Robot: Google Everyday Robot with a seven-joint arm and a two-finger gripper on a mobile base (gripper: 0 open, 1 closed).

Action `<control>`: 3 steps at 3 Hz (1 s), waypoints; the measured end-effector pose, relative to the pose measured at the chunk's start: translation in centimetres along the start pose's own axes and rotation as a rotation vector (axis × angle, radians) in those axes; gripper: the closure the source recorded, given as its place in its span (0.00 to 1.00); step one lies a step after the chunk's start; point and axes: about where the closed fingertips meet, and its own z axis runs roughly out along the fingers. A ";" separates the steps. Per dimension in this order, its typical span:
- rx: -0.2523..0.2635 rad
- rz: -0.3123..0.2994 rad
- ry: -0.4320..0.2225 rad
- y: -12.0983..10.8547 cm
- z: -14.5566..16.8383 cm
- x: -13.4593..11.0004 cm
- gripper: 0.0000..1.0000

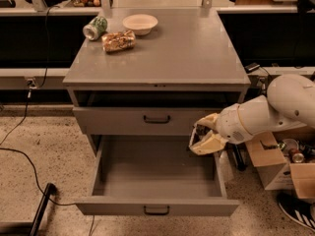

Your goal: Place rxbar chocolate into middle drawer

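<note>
The middle drawer (123, 206) is the lowest grey drawer and stands pulled fully out, with nothing visible inside. My gripper (201, 133) hangs over its back right corner, just below the closed drawer above (118, 120). The cream fingers (210, 142) are closed on a small dark flat item, the rxbar chocolate (199, 131), mostly hidden between them. The white arm (266, 114) reaches in from the right.
On the cabinet top (172, 53) at the back left lie a green can (95, 27), a tan snack bag (118, 41) and a white bowl (140, 21). Cardboard boxes (275, 166) stand on the floor at the right. A black cable (29, 166) runs across the floor at the left.
</note>
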 end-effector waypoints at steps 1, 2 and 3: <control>0.010 0.009 0.006 -0.7 3.2 1.7 1.00; 0.031 -0.009 -0.005 -2.0 8.7 4.6 1.00; 0.049 -0.044 -0.051 -3.6 13.6 7.5 1.00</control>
